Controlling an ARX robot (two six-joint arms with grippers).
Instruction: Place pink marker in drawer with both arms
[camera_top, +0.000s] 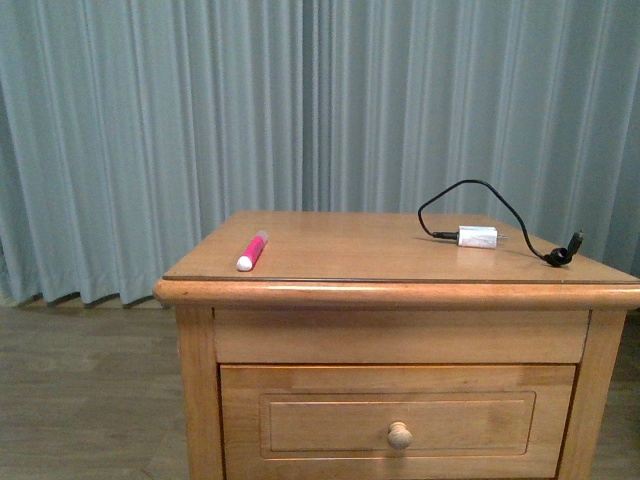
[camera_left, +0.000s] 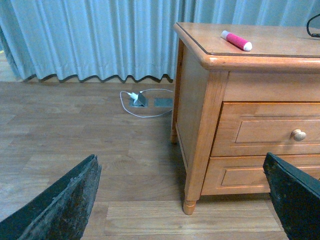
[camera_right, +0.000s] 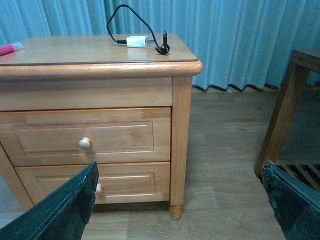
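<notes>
The pink marker (camera_top: 252, 251) lies flat on the nightstand (camera_top: 400, 295) top, near its left front corner, with the white end toward the near edge. Well apart from it, on the right side of the top, sits a white charger block (camera_top: 477, 237) with a black cable (camera_top: 470, 185) looping up and over to the right. Below the top, the drawer (camera_top: 300, 425) is closed, its round knob (camera_top: 399, 435) at the middle of the panel front. The right wrist view shows a second drawer (camera_right: 130, 182) under it, also closed.

Neither arm shows in the front view. In the left wrist view the left hand (camera_left: 180, 159) is spread wide, its black fingers (camera_left: 65, 205) far apart and holding nothing, low over the wooden floor (camera_left: 75, 130) to the left of the nightstand. The right hand (camera_right: 180, 167) is likewise spread wide and empty, in front of the nightstand's right front corner. A blue-grey curtain (camera_top: 150, 120) hangs behind.
</notes>
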